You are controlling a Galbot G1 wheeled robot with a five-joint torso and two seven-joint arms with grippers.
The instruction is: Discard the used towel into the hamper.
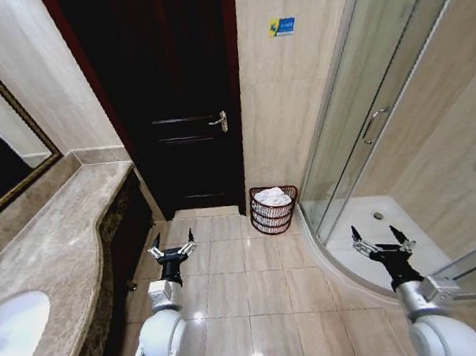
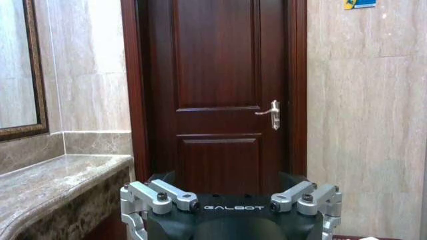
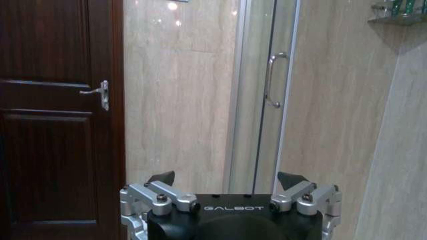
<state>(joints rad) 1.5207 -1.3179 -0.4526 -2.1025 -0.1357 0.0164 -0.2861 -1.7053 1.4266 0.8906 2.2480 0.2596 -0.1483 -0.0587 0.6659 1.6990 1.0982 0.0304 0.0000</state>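
Head view, hamper (image 1: 273, 210) on the tiled floor (image 1: 242, 282) against the wall beside the shower door (image 1: 360, 111), white towel (image 1: 272, 196) inside, left pincer (image 1: 173, 242) spread and empty, right pincer (image 1: 382, 239) spread and empty, both well apart from the hamper.

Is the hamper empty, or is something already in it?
Not empty: the hamper stands upright by the wall with a white towel bunched in its top.

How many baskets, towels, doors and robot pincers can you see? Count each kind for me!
Baskets: 1, the hamper on the floor by the wall.
Towels: 1, the white towel inside it.
Doors: 2, the dark wooden door and the glass shower door.
Pincers: 2, left pincer and right pincer, both open and empty.
Total: 6
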